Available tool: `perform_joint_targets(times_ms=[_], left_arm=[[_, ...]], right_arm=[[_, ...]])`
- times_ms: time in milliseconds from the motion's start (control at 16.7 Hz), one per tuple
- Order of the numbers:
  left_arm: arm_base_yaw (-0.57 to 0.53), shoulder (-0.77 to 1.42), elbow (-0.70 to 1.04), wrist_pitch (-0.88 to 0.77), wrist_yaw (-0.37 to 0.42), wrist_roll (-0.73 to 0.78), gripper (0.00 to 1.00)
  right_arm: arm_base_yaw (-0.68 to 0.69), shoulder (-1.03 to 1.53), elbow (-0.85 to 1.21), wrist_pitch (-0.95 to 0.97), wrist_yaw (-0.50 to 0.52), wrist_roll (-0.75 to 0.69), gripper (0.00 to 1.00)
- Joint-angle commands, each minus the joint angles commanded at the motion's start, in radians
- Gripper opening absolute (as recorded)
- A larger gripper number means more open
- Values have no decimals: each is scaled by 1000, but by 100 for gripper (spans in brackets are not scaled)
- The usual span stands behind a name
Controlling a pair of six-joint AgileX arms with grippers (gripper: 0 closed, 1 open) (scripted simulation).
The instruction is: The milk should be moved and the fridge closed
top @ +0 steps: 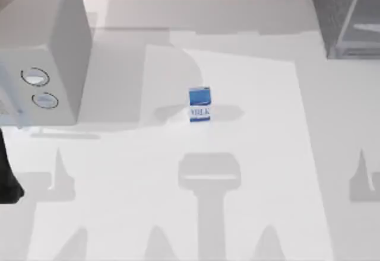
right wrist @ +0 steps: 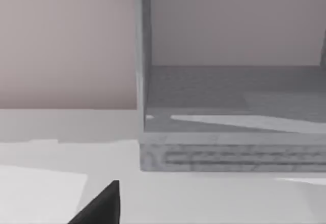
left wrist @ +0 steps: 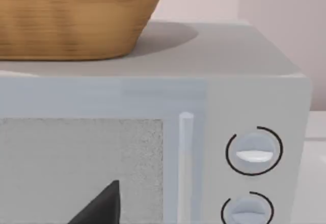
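Nothing is gripped yet: the milk stands upright mid-table, well ahead of both parked arms, whose finger spread I cannot tell. The fridge gapes open before the right gripper. Next, I judge, reach the carton.

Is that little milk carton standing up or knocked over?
Standing up. The milk carton sits upright on the table, blue half above the white lettered half.
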Motion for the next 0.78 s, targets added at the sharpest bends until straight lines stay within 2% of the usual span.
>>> perform_joint_targets(times_ms=[180,360,780], left_arm=[[0,0,0,0,0,0,100],[0,0,0,0,0,0,100],[0,0,0,0,0,0,100]], right_arm=[[14,13,2,13,13,0,100],[112,101,10,104,112,1,100],[570,468,23,460,571,3,100]])
